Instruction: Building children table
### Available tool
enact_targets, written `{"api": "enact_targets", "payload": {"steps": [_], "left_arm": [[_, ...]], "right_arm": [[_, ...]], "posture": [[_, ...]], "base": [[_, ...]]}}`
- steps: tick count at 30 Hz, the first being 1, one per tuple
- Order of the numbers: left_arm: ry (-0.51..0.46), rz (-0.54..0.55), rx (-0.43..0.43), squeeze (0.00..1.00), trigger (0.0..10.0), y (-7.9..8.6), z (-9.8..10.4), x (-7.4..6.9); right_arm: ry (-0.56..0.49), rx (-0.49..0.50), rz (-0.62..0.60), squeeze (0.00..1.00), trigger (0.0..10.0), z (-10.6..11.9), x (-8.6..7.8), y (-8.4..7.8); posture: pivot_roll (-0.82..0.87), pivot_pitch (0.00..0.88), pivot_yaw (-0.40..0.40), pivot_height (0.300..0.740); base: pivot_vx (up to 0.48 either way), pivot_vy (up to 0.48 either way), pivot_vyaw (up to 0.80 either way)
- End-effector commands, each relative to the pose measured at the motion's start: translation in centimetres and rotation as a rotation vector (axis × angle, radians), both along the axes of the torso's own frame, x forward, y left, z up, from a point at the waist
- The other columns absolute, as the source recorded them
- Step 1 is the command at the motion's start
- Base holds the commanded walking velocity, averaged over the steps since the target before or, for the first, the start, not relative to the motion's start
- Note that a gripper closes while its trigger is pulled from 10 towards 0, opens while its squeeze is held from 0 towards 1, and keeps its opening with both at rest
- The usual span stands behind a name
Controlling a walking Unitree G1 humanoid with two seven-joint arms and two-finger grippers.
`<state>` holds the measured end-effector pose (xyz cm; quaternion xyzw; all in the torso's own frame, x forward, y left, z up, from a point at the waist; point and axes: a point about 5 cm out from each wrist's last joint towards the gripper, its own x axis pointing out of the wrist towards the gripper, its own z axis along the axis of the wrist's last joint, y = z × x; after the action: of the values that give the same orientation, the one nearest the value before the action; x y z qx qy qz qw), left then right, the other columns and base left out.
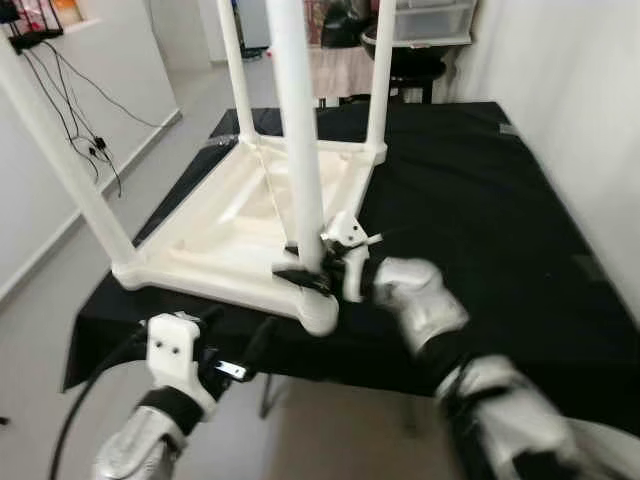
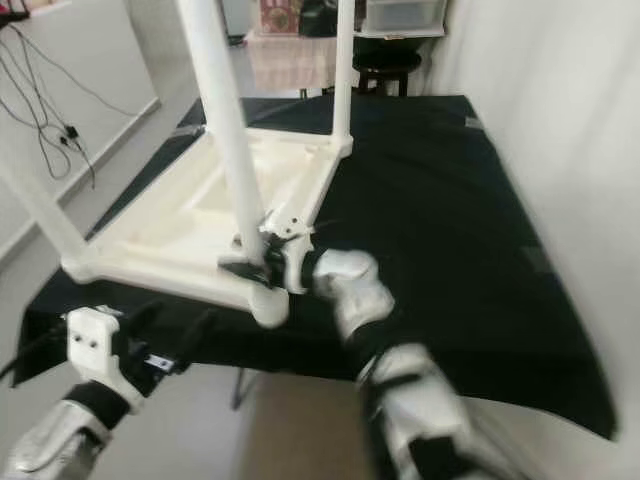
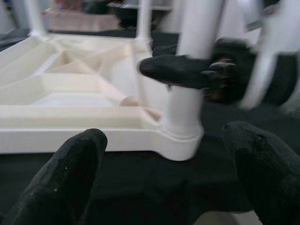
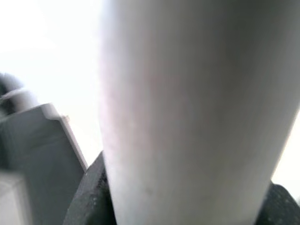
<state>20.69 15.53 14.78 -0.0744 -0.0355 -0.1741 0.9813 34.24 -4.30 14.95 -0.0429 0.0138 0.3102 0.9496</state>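
Kids table [image 1: 230, 225] upside down on black cloth [image 1: 470, 200], right gripper [image 1: 310, 268] clamps near leg [image 1: 298, 140]

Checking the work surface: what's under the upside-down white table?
A black cloth lies under the white table, spreading past it on all sides. What the cloth covers is hidden.

One upturned white tabletop [image 1: 215, 235], four white legs [image 1: 297, 140], two grippers [image 1: 312, 268], one black-draped table [image 1: 480, 210].
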Motion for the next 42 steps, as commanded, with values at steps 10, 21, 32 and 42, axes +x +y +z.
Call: {"api": "enact_targets", "payload": {"steps": [10,21,32,42], "left_arm": [[0.015,0.003,0.010,0.00,10.0,0.4,-0.2,0.2],[0.014,0.011,0.012,0.00,10.0,0.4,-0.3,0.4],[0.010,0.013,0.009,0.00,10.0,0.2,-0.3,0.4],[0.007,0.010,0.006,0.00,10.0,0.1,0.0,0.0]], "right_arm": [[0.023,-0.013,0.167,0.00,10.0,-0.8,0.2,4.8],[-0.003,-0.002,0.559,0.00,10.0,1.8,0.6,2.5],[0.086,-0.008,0.694,0.00,0.0,2.6,2.3,0.0],[0.032,-0.014,0.659,0.00,0.0,3.5,2.7,-2.5]], "posture": [[0.03,0.056,0.046,0.740],[0.04,0.045,0.038,0.740],[0.05,0.051,0.027,0.740],[0.04,0.082,0.031,0.740]], "base": [[0.000,0.000,0.00],[0.000,0.000,0.00],[0.000,0.000,0.00],[0.000,0.000,0.00]]}}
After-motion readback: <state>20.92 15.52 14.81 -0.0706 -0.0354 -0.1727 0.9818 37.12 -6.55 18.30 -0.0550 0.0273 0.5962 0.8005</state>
